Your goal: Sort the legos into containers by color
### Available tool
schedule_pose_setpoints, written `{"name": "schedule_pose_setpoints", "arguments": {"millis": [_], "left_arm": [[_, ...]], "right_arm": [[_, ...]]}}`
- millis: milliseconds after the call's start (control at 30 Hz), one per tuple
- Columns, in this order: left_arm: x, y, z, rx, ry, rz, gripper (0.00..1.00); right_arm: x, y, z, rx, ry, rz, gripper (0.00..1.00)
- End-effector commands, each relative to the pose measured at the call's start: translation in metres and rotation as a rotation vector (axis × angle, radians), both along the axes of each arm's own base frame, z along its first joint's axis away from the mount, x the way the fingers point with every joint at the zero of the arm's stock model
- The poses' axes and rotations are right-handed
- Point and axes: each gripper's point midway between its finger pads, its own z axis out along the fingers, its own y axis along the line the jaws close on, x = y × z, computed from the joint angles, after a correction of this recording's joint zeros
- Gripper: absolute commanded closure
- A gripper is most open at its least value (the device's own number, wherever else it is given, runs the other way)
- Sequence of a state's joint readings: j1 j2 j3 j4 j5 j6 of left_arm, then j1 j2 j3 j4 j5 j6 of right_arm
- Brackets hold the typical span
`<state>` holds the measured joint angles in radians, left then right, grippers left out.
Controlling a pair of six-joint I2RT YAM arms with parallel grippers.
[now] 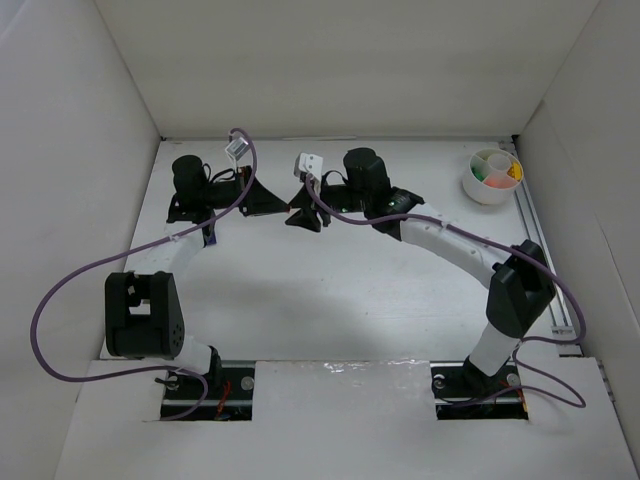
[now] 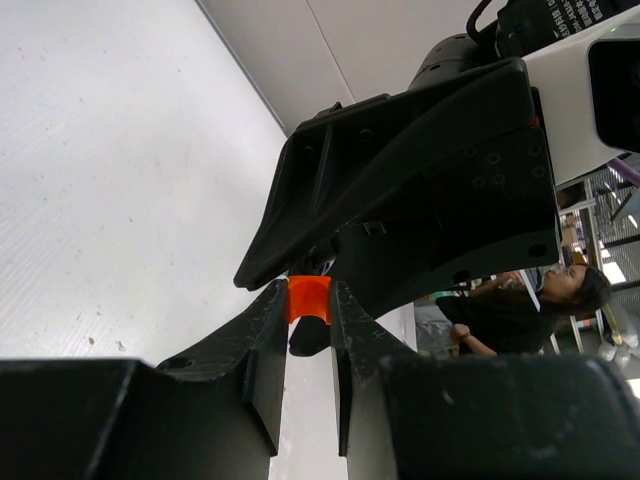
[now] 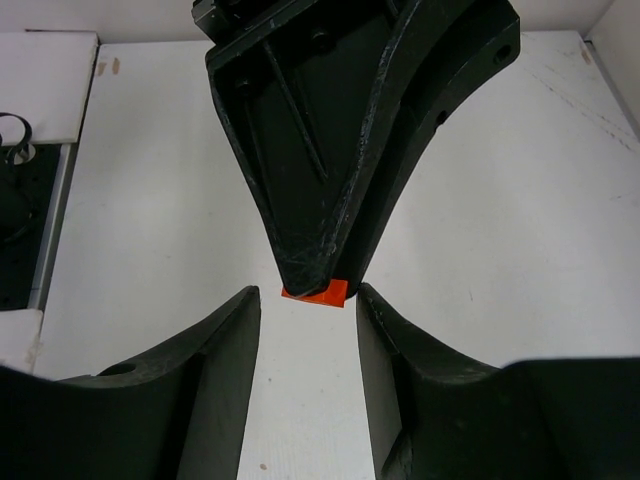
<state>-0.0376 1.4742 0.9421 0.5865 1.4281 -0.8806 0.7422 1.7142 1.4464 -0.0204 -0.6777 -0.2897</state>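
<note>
An orange lego (image 2: 309, 296) is pinched between the fingertips of my left gripper (image 2: 309, 306), which is shut on it. Both grippers meet tip to tip at the back middle of the table, left gripper (image 1: 283, 207) and right gripper (image 1: 301, 216). In the right wrist view the left gripper's fingers (image 3: 340, 150) point down at me with the orange lego (image 3: 316, 293) at their tip. My right gripper (image 3: 306, 300) is open, its jaws standing either side of that lego without touching it. The white divided cup (image 1: 491, 176) at the back right holds green, orange and yellow legos.
White walls box in the table on the left, back and right. Purple cables loop from both arms over the table's left and right sides. A metal rail (image 1: 545, 250) runs along the right edge.
</note>
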Motion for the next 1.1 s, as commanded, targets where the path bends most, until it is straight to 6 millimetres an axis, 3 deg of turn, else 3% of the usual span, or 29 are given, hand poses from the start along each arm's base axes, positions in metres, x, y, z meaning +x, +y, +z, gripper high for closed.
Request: {"name": "schedule_pose_setpoints", "arguments": {"millis": [0, 433, 867, 1067], "left_arm": [[-0.001, -0.001, 0.008, -0.001, -0.076, -0.006, 1.00], [-0.001, -0.001, 0.000, 0.002, -0.057, -0.006, 1.00], [0.002, -0.001, -0.004, 0.004, -0.056, 0.003, 1.00], [0.006, 0.000, -0.014, 0.026, -0.032, 0.011, 1.00]], "right_arm": [[0.002, 0.010, 0.032, 0.070, -0.084, 0.013, 0.52], [0.003, 0.004, 0.050, 0.090, -0.108, -0.028, 0.53], [0.003, 0.002, 0.054, 0.095, -0.116, -0.037, 0.54], [0.004, -0.002, 0.063, 0.105, -0.132, -0.055, 0.53]]}}
